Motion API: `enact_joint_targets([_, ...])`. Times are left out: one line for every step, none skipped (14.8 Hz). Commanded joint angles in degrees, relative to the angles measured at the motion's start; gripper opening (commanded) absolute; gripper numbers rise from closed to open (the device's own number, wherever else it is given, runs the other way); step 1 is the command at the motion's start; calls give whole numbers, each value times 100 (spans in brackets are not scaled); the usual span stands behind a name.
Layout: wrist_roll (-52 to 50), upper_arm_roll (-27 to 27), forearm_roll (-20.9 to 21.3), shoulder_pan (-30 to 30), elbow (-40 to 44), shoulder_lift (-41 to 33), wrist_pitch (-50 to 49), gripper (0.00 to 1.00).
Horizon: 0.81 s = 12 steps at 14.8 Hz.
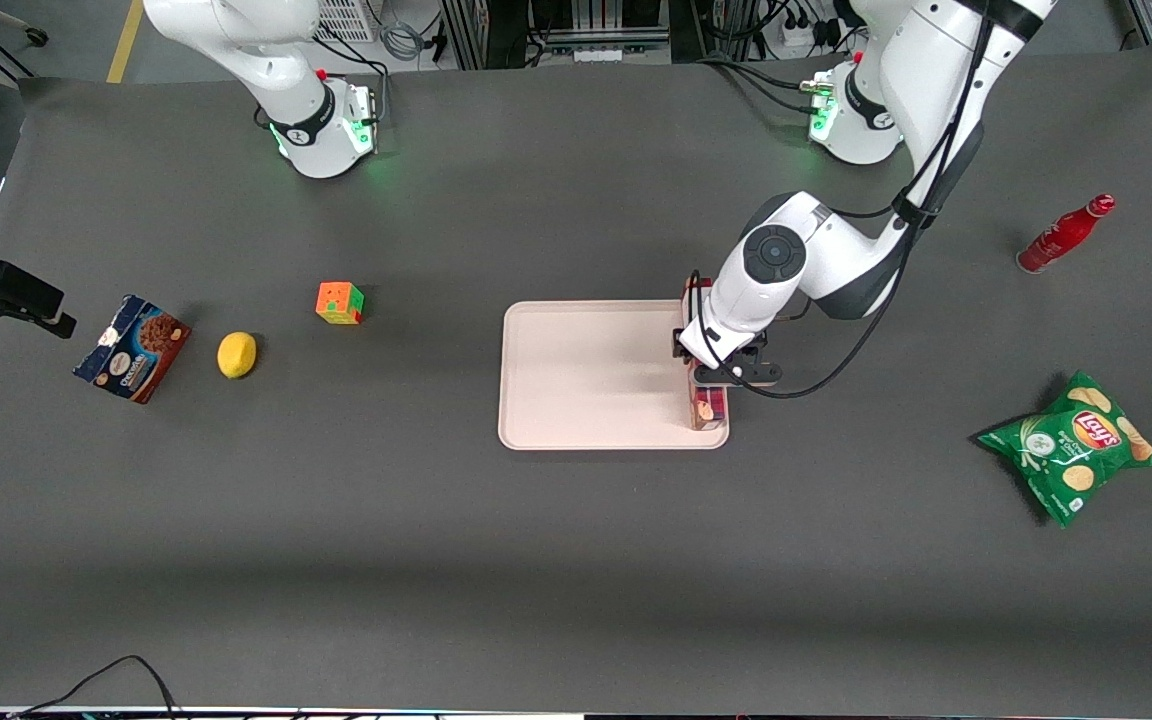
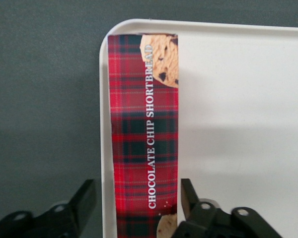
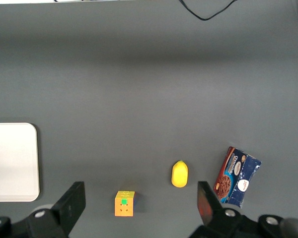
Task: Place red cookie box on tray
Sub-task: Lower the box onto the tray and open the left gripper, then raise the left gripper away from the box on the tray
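The red cookie box (image 2: 144, 124) is a long slim tartan carton. It stands on a long narrow side on the tray (image 2: 238, 124), along the rim at the working arm's end, with one end in a rounded corner. My left gripper (image 2: 136, 186) hovers over the box's middle, open. One finger (image 2: 84, 201) stands apart from the carton over the table, and the other (image 2: 187, 196) is close beside its long edge. From the front, the gripper (image 1: 726, 372) covers most of the box (image 1: 708, 408), and only the end nearer the camera shows on the tray (image 1: 586, 370).
Toward the parked arm's end lie a Rubik's cube (image 1: 339, 302), a lemon (image 1: 236, 354) and a blue-and-brown cookie box (image 1: 133, 348). Toward the working arm's end are a red bottle (image 1: 1064, 235) and a green chip bag (image 1: 1076, 445).
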Motion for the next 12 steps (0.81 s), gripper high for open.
enact_joint_targets([-205,74,76,-116,200,30,-67,100])
enact_joint_targets([-196,74,58,-107,279,3,-138,100])
enact_joint_targets([-187,74,50,-90,315,-49,-252,100])
enact_joint_targets([-153,74,58,-72,385,-128,-479,100])
enact_joint_targets([-109,74,50,-46,481,-216,-734,100])
enact_joint_targets([-39,74,58,-2,578,-330,-1006,100])
enact_joint_targets([171,65,50,76,675,-435,-1261,100])
enact_joint_targets([469,57,-38,190,745,-532,-1490,100])
enact_joint_targets([829,65,-387,270,850,-629,-1692,100])
enact_joint_targets([1285,100,-799,331,1008,-699,-1947,100])
enact_joint_targets([1750,231,-1082,410,1175,-779,-2262,100])
enact_joint_targets([2120,415,-1163,463,1298,-866,-2518,100])
